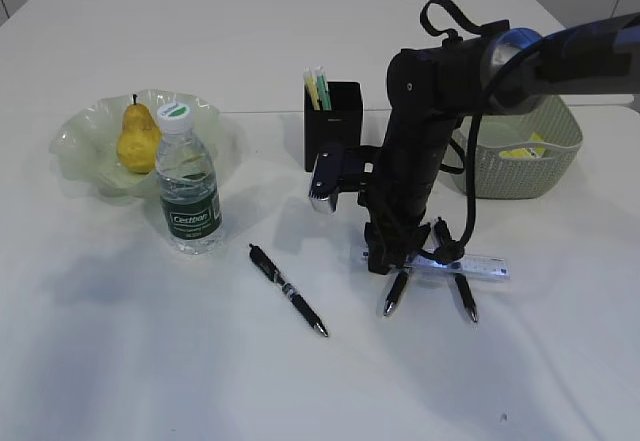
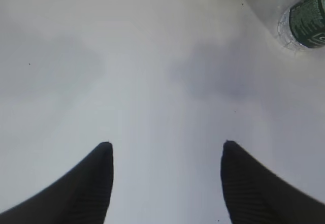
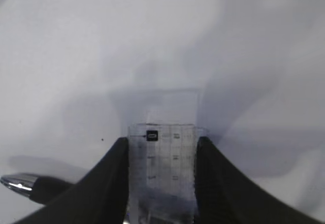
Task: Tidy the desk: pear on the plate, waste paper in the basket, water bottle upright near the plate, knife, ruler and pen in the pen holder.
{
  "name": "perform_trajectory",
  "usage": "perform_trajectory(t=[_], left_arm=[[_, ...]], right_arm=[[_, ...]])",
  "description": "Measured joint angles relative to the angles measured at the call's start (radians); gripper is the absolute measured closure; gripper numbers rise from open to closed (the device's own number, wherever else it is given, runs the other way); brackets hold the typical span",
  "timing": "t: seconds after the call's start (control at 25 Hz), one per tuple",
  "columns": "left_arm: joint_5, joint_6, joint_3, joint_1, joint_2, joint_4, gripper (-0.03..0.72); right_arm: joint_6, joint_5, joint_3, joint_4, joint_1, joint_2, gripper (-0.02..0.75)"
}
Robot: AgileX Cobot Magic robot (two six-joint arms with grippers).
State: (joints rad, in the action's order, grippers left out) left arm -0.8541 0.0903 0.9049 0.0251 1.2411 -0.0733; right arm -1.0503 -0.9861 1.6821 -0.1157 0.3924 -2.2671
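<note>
My right jaws (image 3: 161, 155) stand narrowed, both dark ribbed inner faces pressed to the edges of the one flat clear ruler (image 3: 162, 158) low over the smooth white counter (image 1: 120, 341). My left jaws (image 2: 165, 155) hang wide and bare. Three black pens lie nearby, one labelled bottle (image 1: 188, 183) stands upright beside one ruffled glass plate (image 1: 85, 141) holding one pear (image 1: 138, 139).

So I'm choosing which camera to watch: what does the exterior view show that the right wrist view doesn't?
Only the exterior view shows the pear on the plate, the pen holder and the basket. Only the right wrist view shows both fingers pressing the ruler's edges. Both show the ruler, the right gripper, the table and a pen.
</note>
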Motion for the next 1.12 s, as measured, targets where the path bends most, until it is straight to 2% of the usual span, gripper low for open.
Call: perform_trajectory(t=[0.52,0.96,1.12], left_arm=[[0.005,0.000,0.000,0.000,0.000,0.000,0.221],[0.049,0.000,0.000,0.000,0.000,0.000,0.221],[0.051,0.000,0.000,0.000,0.000,0.000,0.221]], right_arm=[[0.000,-0.001,0.000,0.000,0.000,0.012,0.460],[0.000,0.003,0.000,-0.039,0.000,0.203,0.461],[0.000,0.025,0.000,-0.088,0.000,0.272,0.461]])
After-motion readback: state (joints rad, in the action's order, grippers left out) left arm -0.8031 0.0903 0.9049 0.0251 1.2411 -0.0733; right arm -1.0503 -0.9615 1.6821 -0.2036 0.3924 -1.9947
